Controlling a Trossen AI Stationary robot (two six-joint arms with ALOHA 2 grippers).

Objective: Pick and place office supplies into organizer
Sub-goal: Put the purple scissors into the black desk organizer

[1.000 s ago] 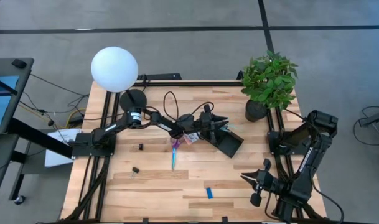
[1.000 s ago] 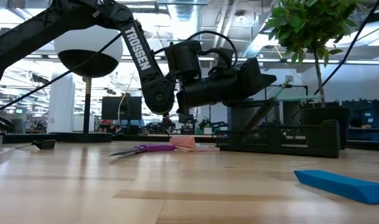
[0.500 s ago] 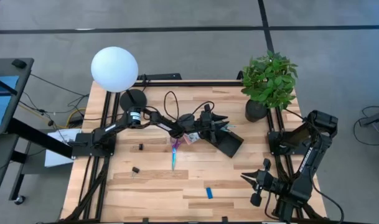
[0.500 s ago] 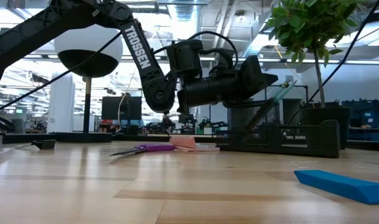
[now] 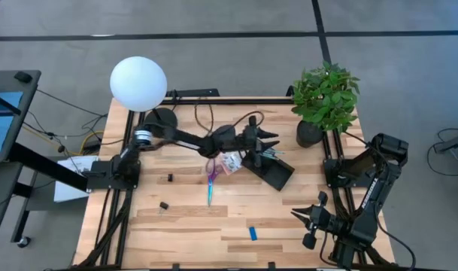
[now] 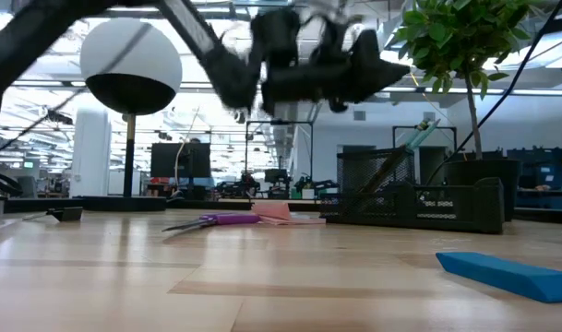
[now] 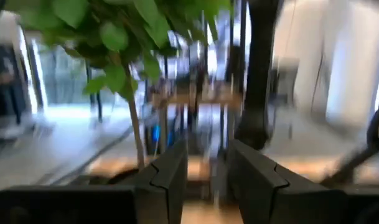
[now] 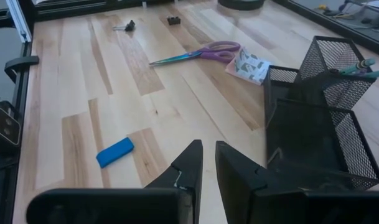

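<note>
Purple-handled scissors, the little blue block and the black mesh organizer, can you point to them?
Purple-handled scissors (image 8: pixel 221 50): right wrist view, on the purple handle loops.
Little blue block (image 8: pixel 115 152): right wrist view, on its flat top.
Black mesh organizer (image 8: pixel 338 59): right wrist view, on the taller section's wall.

White globe lamp (image 5: pixel 138 83) back-left on table (image 5: pixel 183 226); potted plant (image 5: pixel 325 98) back-right corner.

I am not finding any readable text, brand, number or sign in what I am seeing right now. The left arm (image 6: pixel 216 65) is showing only as a blur in the low view, so I am making out no lettering on it, and nothing on the worktop (image 5: pixel 236 214) is carrying a legible label.
</note>
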